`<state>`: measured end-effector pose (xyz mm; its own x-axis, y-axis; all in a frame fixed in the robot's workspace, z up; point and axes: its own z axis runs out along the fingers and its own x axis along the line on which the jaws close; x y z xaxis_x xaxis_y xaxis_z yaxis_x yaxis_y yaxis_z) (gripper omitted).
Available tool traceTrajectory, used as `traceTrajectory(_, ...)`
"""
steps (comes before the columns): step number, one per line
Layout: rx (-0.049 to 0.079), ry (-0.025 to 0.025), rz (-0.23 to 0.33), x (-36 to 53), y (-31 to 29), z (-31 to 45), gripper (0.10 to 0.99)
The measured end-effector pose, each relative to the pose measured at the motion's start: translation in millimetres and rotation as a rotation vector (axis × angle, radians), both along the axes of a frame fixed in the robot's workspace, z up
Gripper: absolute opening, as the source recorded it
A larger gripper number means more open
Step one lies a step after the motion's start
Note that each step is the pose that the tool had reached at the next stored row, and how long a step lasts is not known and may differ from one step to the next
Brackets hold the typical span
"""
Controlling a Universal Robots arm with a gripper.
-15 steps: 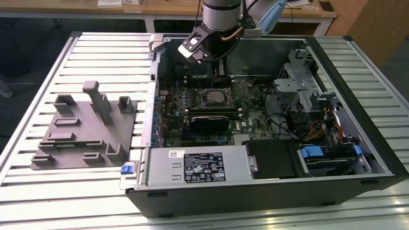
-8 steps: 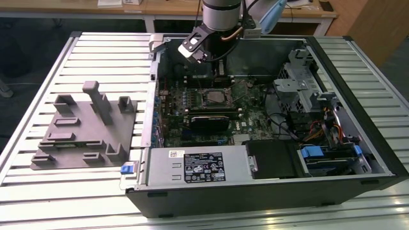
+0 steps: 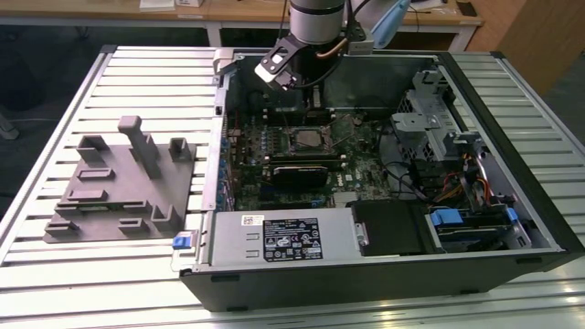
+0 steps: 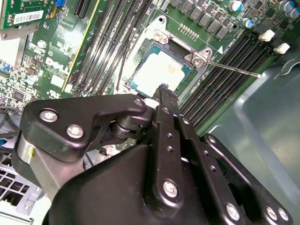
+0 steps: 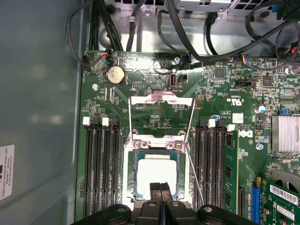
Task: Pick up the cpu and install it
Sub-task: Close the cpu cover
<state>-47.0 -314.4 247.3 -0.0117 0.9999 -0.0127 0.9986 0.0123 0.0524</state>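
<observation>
I am hovering my pincer (image 5: 161,186), its fingers pressed together and pinching nothing, just above the cpu (image 5: 157,169) lying flat in the open socket (image 5: 154,143), and I am judging it light, stiff, slick-topped and fragile underneath, best pinched by opposite edges.

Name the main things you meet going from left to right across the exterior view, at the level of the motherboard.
Exterior view's left to right: grey plastic fixture → motherboard socket → metal drive cage → bare slatted table.
</observation>
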Motion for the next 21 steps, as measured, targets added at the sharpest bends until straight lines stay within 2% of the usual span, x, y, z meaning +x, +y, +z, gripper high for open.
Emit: traceTrajectory(21,0.000,0.0000,0.000,12.2,0.0,0.0,0.106)
